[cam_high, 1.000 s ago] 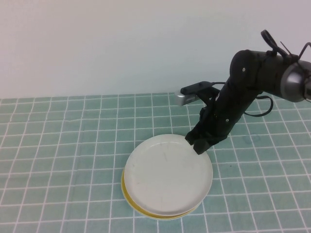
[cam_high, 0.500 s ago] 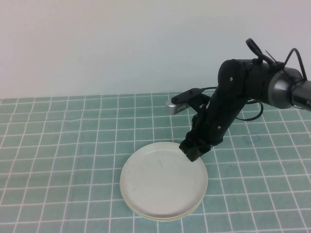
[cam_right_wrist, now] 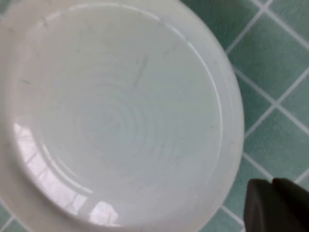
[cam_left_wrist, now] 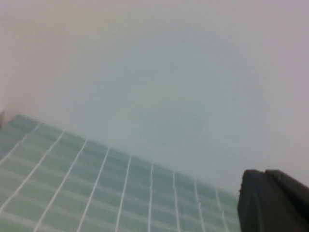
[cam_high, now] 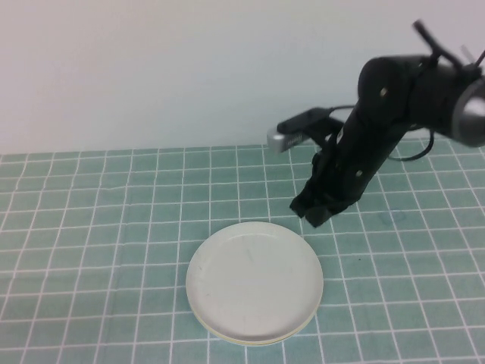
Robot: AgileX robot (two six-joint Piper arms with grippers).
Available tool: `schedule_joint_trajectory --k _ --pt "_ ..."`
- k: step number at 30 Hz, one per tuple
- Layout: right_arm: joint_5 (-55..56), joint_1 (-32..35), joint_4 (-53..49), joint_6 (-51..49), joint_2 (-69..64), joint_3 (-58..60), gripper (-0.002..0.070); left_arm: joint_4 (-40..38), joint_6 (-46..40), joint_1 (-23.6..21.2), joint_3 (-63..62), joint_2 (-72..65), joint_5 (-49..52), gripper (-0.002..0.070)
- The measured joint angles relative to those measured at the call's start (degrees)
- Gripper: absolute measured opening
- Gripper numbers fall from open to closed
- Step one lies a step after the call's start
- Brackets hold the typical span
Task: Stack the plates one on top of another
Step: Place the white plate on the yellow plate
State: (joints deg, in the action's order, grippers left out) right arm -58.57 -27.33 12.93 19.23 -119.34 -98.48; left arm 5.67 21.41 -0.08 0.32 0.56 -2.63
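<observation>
One white plate [cam_high: 255, 279] is lying atop a yellow plate [cam_high: 250, 342] near the desk's [cam_high: 91, 227] front edge, while the right hand [cam_high: 318, 206], closed and empty, is hovering just behind it; the left hand is closed and empty too.

Right arm [cam_high: 383, 129]: glossy black rounded housings, small pale screw dot on the upper link, silver-grey joint cap at the far end, thin black cables looping off the top and side. Silver-grey camera module [cam_high: 289, 136] on a black bracket above the fingers. Right gripper [cam_high: 318, 210]: blocky matte black. Left gripper [cam_left_wrist: 273, 203]: only a dark matte block with a seam down it shows.
</observation>
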Motion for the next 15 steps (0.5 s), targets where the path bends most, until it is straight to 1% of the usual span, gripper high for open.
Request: schedule_joint_trajectory --k 3,7,10,13,15 --pt "-1.10 0.00 0.00 -0.22 4.07 0.00 0.0013 0.10 0.00 0.00 -0.24 0.00 0.40 -0.0001" --pt "-2.03 0.00 0.96 -0.58 10.16 0.00 0.0004 0.22 0.00 0.00 -0.14 0.00 1.55 -0.0001" --pt "-2.86 0.00 3.76 -1.71 15.63 0.00 0.0000 0.22 0.00 0.00 -0.14 0.00 2.63 -0.0001" --pt "-3.62 0.00 7.97 -2.11 21.03 0.00 0.0000 0.22 0.00 0.00 -0.14 0.00 7.05 -0.0001" --pt "-3.96 0.00 10.71 -2.17 23.57 0.00 -0.0001 0.22 0.00 0.00 -0.14 0.00 12.37 -0.0001"
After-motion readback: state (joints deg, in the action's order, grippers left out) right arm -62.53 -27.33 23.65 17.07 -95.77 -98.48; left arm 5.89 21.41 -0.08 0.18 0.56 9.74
